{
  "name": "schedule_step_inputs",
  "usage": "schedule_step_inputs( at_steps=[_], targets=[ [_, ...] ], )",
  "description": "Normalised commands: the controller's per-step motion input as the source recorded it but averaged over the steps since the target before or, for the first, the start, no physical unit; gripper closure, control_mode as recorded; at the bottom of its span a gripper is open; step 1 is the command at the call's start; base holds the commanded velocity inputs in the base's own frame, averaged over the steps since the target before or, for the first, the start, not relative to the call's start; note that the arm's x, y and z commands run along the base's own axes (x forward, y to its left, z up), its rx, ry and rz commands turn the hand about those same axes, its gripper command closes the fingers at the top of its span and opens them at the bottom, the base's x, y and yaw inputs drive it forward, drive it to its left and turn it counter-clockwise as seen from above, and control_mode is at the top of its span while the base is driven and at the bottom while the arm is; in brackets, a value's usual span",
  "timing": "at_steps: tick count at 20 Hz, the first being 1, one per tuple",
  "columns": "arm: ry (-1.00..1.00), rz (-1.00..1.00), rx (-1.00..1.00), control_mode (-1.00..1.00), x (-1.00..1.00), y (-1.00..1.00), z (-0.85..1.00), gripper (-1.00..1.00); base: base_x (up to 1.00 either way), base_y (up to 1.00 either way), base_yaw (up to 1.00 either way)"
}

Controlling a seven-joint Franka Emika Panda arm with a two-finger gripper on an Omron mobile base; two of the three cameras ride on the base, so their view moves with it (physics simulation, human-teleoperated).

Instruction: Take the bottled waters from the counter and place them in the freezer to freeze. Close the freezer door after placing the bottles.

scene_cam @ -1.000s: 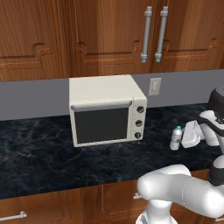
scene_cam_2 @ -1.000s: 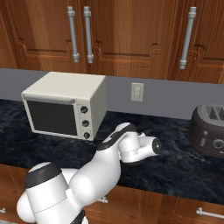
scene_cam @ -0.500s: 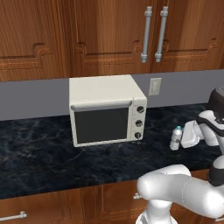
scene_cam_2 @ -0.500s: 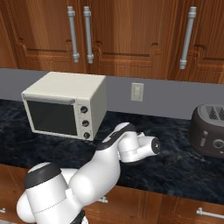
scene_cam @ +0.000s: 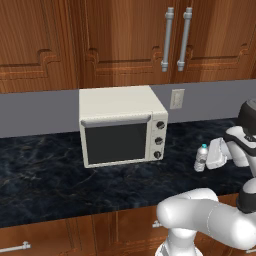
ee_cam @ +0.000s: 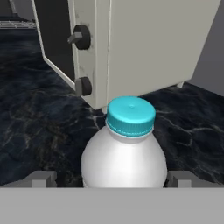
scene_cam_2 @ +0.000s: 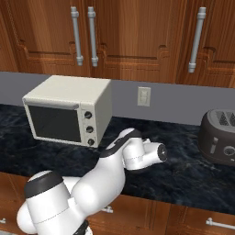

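**Plastic bottle between open fingers, grip not yet made**

Left base view: a water bottle (scene_cam: 200,158) stands upright on the black tabletop (scene_cam: 60,175), to the right of the cream toaster oven (scene_cam: 121,131). The tool (scene_cam: 214,154) sits just beside it, reaching in from the right. A sideways nudge before the fingers close could tip the light bottle or slide it toward the oven.

Right base view: the arm bends across the tabletop (scene_cam_2: 193,174) and its wrist blocks the bottle. A grey toaster (scene_cam_2: 219,137) stands well apart.

Hand view: the teal-capped bottle (ee_cam: 126,148) fills the centre, with one fingertip (ee_cam: 43,178) on each side, spread wide and not visibly touching. Closing off-centre on the ribbed, rounded wall could squirt it out or grip it tilted.
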Motion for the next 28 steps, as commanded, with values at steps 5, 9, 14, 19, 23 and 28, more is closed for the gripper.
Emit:
schedule_step_inputs(
  at_steps=[5, 9, 14, 19, 23, 28],
  targets=[
    [0.0, 0.0, 0.0, -1.0, 0.0, 0.08, 0.0, -1.0, 0.0, 0.0, 0.0],
    [0.0, 0.0, 0.0, -1.0, 0.0, 0.05, 0.0, 1.0, 0.0, 0.0, 0.0],
    [0.0, 0.0, 0.0, -1.0, 0.0, 0.0, 0.0, 1.0, 0.0, 0.0, 0.0],
    [0.0, 0.0, 0.0, -1.0, 0.0, 0.0, 0.0, 1.0, 0.0, 0.0, 0.0],
    [0.0, 0.0, 0.0, -1.0, 0.0, 0.0, 0.0, 1.0, 0.0, 0.0, 0.0],
    [0.04, -0.09, 0.0, -1.0, -0.02, 0.08, 0.18, 1.0, 0.0, 0.0, 0.0]
  ],
)
